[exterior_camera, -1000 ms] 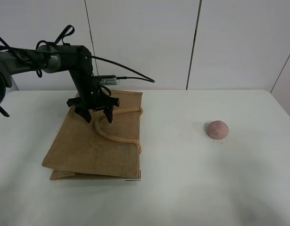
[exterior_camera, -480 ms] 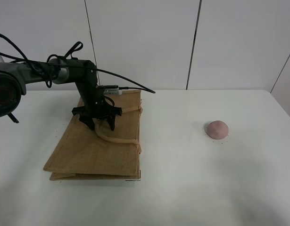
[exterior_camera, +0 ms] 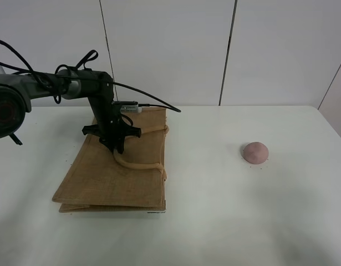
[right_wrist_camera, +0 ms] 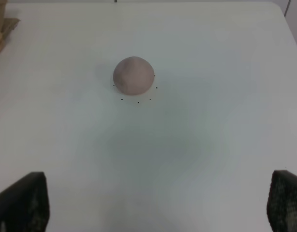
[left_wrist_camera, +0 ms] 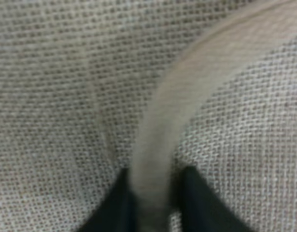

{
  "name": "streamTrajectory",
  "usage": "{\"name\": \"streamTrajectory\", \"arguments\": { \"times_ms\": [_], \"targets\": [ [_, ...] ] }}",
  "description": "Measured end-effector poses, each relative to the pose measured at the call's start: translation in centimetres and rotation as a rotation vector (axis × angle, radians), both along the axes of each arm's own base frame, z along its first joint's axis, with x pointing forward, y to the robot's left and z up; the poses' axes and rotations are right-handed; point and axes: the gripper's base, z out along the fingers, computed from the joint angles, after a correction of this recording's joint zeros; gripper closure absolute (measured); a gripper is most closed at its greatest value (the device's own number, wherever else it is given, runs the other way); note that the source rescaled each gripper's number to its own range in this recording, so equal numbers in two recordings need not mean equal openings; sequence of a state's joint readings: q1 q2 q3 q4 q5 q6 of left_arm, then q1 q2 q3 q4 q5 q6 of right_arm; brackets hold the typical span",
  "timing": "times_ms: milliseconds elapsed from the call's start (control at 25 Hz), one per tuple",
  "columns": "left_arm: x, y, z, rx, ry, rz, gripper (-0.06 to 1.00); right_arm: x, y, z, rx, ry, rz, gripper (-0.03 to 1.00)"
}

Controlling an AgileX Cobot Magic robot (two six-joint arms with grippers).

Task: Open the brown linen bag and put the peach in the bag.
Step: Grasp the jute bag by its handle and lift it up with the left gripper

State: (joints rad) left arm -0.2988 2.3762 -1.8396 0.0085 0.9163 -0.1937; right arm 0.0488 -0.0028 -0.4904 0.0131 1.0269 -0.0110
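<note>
A brown linen bag [exterior_camera: 112, 177] is lying flat on a white table [exterior_camera: 225, 221], with its folded layers showing along the nearest edge. A little farther back, a beige handle [exterior_camera: 138, 164] is curling across the top panel, and the left gripper [exterior_camera: 118, 143] is bearing down on it. In the left wrist view its dark fingers [left_wrist_camera: 194, 203] are sitting narrowly on either side of the cord and pinching it. Well apart, on the right of the table, the peach [exterior_camera: 255, 152] is resting alone, and the right gripper [right_wrist_camera: 153, 208] is hanging well short of it, on the near side, with its fingers spread wide and holding nothing. The likely trouble is that pulling on one handle is going to drag or lift the whole limp bag rather than part its panels, since nothing is pinning the lower layer. The cord may also be slipping through a shallow pinch, and the round peach may be rolling off if it is nudged. The bag's mouth is lying closed and hard to place, though it seems to be facing right. Any second handle is hidden, the wrist close-up is blurring the fingertips, and the right arm is falling outside the high view.
</note>
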Motion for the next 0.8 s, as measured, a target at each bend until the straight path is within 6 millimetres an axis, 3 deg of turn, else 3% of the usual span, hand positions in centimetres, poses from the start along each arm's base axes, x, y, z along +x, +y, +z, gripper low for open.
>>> {"name": "streamTrajectory", "arguments": {
  "times_ms": [40,200,320,520,600,800],
  "targets": [
    [0.0,0.0,0.1,0.0,0.0,0.003,0.94,0.0,0.0,0.0,0.0,0.0,0.0,-0.03],
    [0.3,-0.1,1.0,0.008,0.023,0.012,0.94,0.0,0.0,0.0,0.0,0.0,0.0,-0.03],
    [0.7,-0.1,3.0,0.019,0.035,0.008,0.94,0.0,0.0,0.0,0.0,0.0,0.0,-0.03],
    [0.9,-0.2,10.4,-0.018,-0.096,-0.015,0.94,0.0,0.0,0.0,0.0,0.0,0.0,-0.03],
    [0.3,0.0,13.7,-0.036,-0.161,-0.027,0.94,0.0,0.0,0.0,0.0,0.0,0.0,-0.03],
    [-1.7,0.6,19.8,-0.065,-0.286,-0.059,0.94,0.0,0.0,0.0,0.0,0.0,0.0,-0.03]
  ]
}}
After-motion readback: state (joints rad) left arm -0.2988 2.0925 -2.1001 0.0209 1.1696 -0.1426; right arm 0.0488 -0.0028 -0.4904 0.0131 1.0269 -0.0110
